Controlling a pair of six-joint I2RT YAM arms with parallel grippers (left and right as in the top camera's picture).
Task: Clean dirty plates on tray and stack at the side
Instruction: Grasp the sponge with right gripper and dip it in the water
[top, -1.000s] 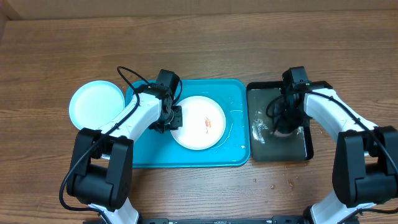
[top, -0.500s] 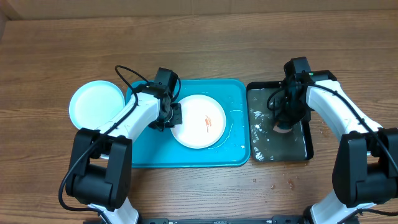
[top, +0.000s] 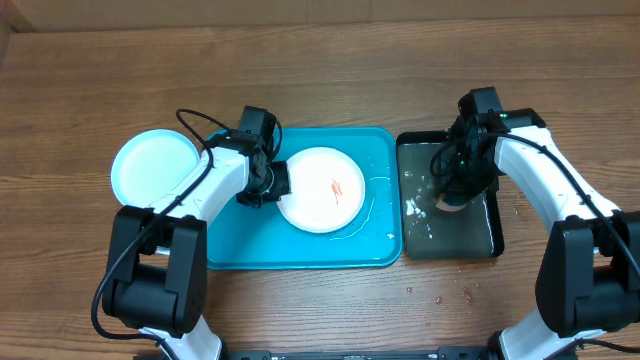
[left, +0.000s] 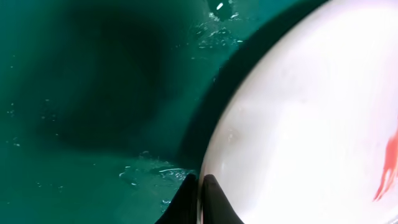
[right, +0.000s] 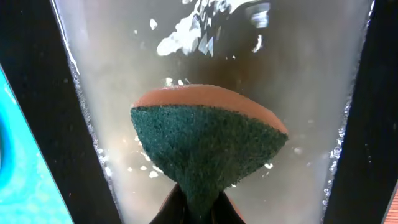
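wht plate (top: 320, 190) w/ red smear, on tray (top: 300, 255) | lt-blue plate (top: 155, 165) off tray, L side

Bare tray (top: 300, 252) floor lies open beside the white plate (top: 320, 190).

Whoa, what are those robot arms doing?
They are washing plates. The left gripper pinches the rim of a white plate, which has an orange smear, in the blue tray. The right gripper holds a green sponge over the wet, foamy black tray. A light blue plate sits on the table beside the tray.
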